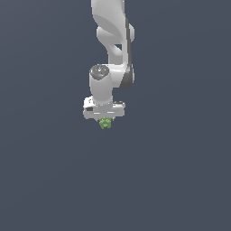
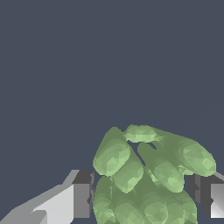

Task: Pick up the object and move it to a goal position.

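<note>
We see the white arm pointing down, its pincer (image 1: 104,118) spread wide around the green lumpy object (image 1: 105,122), which sits between the fingertips (image 2: 83,199) in the wrist view. We judge the irregular lumps give poor contact, so a quick move could let it slip. No containers or goal marker are visible.

1. No text, label, brand, number or sign can be read in either view.
2. The white and grey robot arm (image 1: 110,54) bears no legible marking.
3. The plain dark blue-grey background (image 1: 180,171) carries none.
</note>
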Action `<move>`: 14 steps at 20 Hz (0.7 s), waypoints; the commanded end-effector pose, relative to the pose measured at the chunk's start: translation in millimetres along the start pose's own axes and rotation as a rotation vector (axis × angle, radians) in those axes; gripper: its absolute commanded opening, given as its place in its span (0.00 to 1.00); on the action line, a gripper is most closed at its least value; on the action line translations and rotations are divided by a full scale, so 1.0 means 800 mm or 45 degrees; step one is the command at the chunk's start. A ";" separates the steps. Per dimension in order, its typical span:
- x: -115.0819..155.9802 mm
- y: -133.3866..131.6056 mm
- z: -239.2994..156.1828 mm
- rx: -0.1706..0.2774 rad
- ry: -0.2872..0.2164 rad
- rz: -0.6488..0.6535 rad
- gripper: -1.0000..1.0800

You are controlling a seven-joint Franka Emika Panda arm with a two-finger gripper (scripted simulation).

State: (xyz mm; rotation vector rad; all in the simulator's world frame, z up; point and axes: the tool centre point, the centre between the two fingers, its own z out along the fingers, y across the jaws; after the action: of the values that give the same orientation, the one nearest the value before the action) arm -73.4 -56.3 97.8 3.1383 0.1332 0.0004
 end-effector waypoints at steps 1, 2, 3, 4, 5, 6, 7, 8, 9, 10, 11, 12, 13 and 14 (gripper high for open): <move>0.001 -0.013 -0.024 -0.001 0.000 -0.001 0.00; 0.001 -0.019 -0.035 -0.001 0.000 -0.001 0.00; 0.002 -0.025 -0.047 -0.001 0.000 -0.001 0.00; 0.002 -0.031 -0.058 -0.001 0.000 -0.001 0.00; 0.003 -0.036 -0.069 -0.001 0.000 -0.001 0.00; 0.003 -0.042 -0.079 -0.001 0.000 -0.001 0.00; 0.004 -0.047 -0.089 -0.001 0.000 -0.001 0.00; 0.004 -0.051 -0.098 -0.001 0.000 -0.001 0.00; 0.005 -0.056 -0.107 -0.001 0.000 -0.001 0.00; 0.005 -0.060 -0.115 -0.001 0.000 -0.001 0.00; 0.006 -0.064 -0.122 -0.001 0.000 -0.001 0.00; 0.006 -0.067 -0.129 -0.001 0.000 -0.001 0.00; 0.007 -0.070 -0.134 -0.001 0.000 -0.001 0.00; 0.008 -0.073 -0.140 -0.001 0.000 -0.001 0.00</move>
State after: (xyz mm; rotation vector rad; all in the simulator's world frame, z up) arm -72.3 -1.3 202.2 3.1373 0.1358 0.0028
